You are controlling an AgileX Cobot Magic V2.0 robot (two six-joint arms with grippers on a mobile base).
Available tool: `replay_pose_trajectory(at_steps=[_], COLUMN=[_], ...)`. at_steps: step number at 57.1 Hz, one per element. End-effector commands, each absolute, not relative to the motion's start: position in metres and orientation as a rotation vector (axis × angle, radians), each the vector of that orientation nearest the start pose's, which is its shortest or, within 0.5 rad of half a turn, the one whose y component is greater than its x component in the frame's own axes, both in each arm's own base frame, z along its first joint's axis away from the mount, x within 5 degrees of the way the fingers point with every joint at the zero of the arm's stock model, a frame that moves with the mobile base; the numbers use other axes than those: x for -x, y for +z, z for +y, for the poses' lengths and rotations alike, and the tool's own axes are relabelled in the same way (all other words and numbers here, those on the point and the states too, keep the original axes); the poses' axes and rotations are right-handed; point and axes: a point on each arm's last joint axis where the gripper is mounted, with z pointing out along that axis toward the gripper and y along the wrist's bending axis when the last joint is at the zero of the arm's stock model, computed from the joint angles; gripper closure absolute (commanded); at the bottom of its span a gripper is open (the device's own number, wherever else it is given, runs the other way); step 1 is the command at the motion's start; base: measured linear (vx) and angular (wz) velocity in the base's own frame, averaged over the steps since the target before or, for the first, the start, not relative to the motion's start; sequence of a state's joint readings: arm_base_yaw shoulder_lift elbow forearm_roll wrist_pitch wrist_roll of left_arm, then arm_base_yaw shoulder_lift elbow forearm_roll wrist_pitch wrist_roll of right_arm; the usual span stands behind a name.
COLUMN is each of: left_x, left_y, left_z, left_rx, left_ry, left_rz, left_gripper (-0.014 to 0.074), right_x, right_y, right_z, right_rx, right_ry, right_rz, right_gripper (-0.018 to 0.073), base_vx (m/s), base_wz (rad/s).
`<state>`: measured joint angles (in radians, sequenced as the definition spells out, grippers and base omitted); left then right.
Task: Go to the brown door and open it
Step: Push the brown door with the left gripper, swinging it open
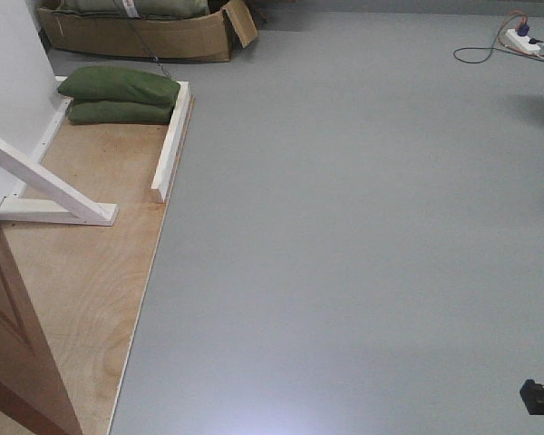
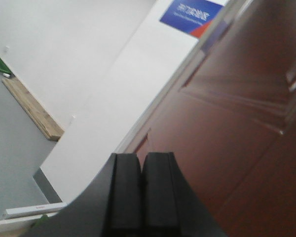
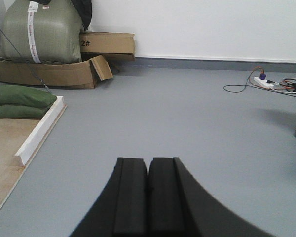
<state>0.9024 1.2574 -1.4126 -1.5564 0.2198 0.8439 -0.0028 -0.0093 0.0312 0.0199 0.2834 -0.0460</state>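
The brown door [image 1: 16, 349] stands at the front view's lower left and fills the left wrist view just beside the left gripper [image 2: 142, 195], clenched on nothing; the right gripper [image 3: 148, 197] is likewise clenched, empty; no handle shows, so find it first, then unclench and reach.

Soft, even indoor light; faint glare on the grey floor [image 1: 281, 419], the brown door [image 2: 237, 148] blurred.

Brown door [image 2: 237, 123]: glossy reddish-brown. Floor [image 1: 363, 227]: grey. Sandbags [image 1: 118, 86]: dark green. Braces [image 1: 50, 181]: white. Plywood base [image 1: 82, 272]: tan. Cardboard box [image 1: 136, 36]: brown. Wall sign [image 2: 190, 15]: blue, red corner.
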Motion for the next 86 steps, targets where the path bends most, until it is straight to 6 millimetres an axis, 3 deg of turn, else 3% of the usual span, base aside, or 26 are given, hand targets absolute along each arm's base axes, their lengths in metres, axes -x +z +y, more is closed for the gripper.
replay_pose_trajectory(at_steps=[1,28,63,86], left_x=[-0.182,-0.192,-0.239,-0.301], left_y=[0.522,0.521,0.519,0.486], left_z=[0.188,0.175,0.110,0.061], left_rx=[0.748,0.682,0.499,0.408], left_ry=[-0.027,-0.059,-0.212,-0.436], left_rz=[1.050,1.110,1.227,1.386], left_gripper=[0.0600,0.0600,0.0600,0.0600], right_x=[-0.055,-0.055,-0.055,-0.055], right_y=[0.184,0.184,0.184,0.184], right_z=[0.000,0.000,0.000,0.000], right_rx=[0.030,0.030,0.030,0.030], right_ry=[-0.030,-0.030,-0.030,-0.030], right_rz=[1.697,1.697,1.697,1.697], right_gripper=[0.0559,0.0559,0.0559,0.0559], base_vx=[0.00,0.00,0.00,0.00], base_wz=[0.00,0.00,0.00,0.00])
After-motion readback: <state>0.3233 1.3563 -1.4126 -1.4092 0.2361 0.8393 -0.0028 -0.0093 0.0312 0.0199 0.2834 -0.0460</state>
